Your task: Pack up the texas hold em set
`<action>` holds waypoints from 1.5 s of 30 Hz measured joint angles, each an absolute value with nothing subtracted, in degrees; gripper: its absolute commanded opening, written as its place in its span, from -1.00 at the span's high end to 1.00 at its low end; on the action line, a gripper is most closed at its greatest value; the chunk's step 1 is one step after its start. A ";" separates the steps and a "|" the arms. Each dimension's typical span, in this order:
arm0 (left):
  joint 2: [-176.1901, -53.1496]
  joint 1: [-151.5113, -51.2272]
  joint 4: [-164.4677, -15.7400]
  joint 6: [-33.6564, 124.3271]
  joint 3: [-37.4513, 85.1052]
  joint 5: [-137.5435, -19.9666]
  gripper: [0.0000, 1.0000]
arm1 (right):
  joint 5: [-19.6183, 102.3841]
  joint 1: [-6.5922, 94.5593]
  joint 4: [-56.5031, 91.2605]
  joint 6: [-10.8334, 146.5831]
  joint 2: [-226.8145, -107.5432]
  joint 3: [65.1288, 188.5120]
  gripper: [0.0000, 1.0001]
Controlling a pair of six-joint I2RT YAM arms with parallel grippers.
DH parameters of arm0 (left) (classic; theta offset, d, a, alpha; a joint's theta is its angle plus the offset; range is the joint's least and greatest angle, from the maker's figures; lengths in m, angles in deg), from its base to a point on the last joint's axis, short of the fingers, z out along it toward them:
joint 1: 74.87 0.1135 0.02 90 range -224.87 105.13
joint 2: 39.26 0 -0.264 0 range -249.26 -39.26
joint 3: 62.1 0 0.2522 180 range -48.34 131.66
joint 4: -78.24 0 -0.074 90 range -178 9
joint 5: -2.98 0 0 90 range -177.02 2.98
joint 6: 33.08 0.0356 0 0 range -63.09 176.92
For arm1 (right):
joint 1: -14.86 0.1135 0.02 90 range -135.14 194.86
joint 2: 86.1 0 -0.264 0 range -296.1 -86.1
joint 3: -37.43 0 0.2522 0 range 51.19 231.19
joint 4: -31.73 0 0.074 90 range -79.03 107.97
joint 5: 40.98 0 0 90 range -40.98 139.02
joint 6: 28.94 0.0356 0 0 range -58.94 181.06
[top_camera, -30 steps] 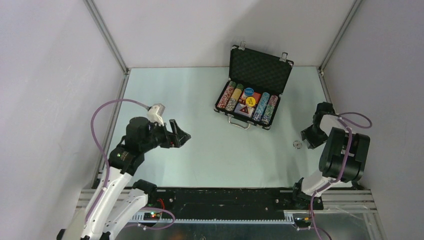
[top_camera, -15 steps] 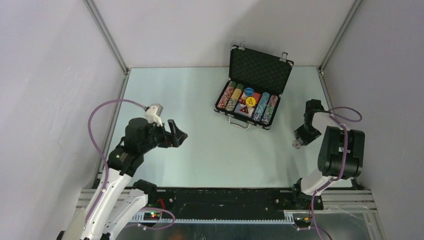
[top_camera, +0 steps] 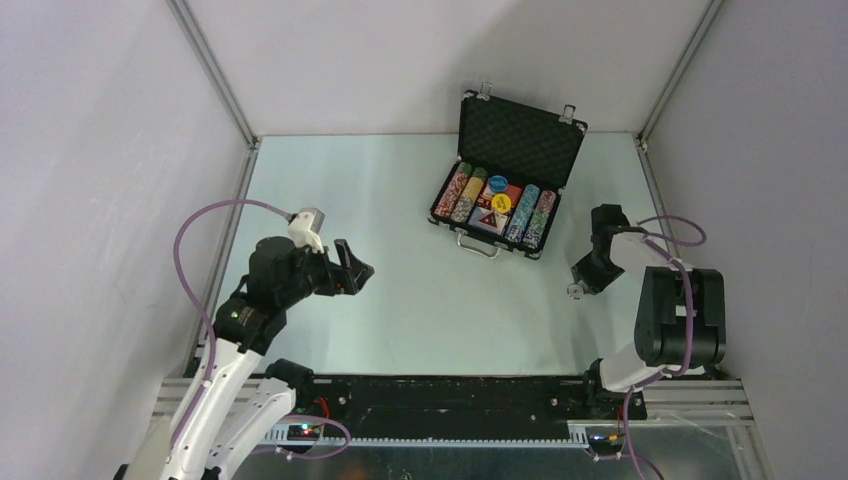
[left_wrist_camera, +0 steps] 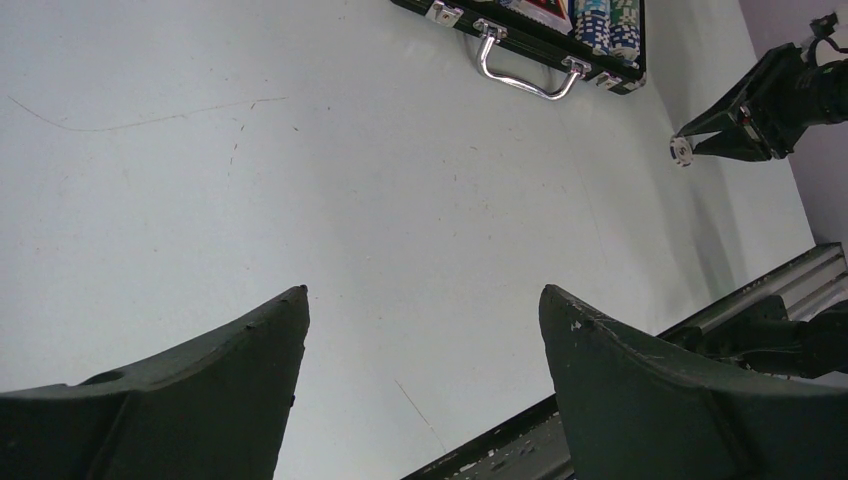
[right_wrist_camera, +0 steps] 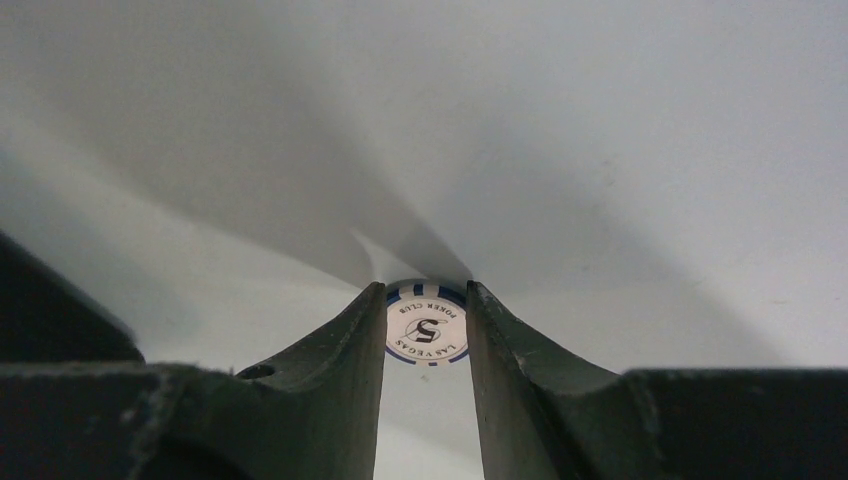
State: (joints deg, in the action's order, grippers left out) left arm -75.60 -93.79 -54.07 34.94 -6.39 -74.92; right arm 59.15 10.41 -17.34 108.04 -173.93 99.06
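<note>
The black briefcase (top_camera: 520,135) stands open at the back centre, lid upright. Its tray holds rows of poker chips (top_camera: 460,192), a blue disc (top_camera: 497,183), a yellow disc (top_camera: 500,202) and a flat piece (top_camera: 485,218) marked with a triangle. My right gripper (top_camera: 580,285) is shut on a white-and-blue poker chip (right_wrist_camera: 426,325) at its fingertips, low over the table and right of the case. The chip (left_wrist_camera: 681,150) also shows in the left wrist view. My left gripper (top_camera: 358,266) is open and empty, well left of the case.
The case's silver handle (left_wrist_camera: 528,70) faces the near side. Metal frame posts (top_camera: 215,75) and grey walls close in the table on the left, back and right. A black rail (top_camera: 450,395) runs along the near edge.
My right gripper reached the loose chip on the table, shut on it and moved it left, toward the case. My left arm barely moved.
</note>
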 measured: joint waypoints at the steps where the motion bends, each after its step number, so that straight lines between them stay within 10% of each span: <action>1: -75.60 -93.79 -54.02 34.94 -6.37 -74.94 -0.79 | 59.07 11.50 -17.38 108.24 -173.86 98.95 0.21; 38: -75.60 -93.55 -53.98 34.96 -6.39 -75.36 -0.80 | 57.10 52.85 -17.16 125.90 -184.25 109.62 0.29; 45: -75.62 -93.42 -53.98 34.96 -6.39 -75.36 -0.80 | 62.06 56.51 -20.33 126.12 -186.15 112.81 -0.21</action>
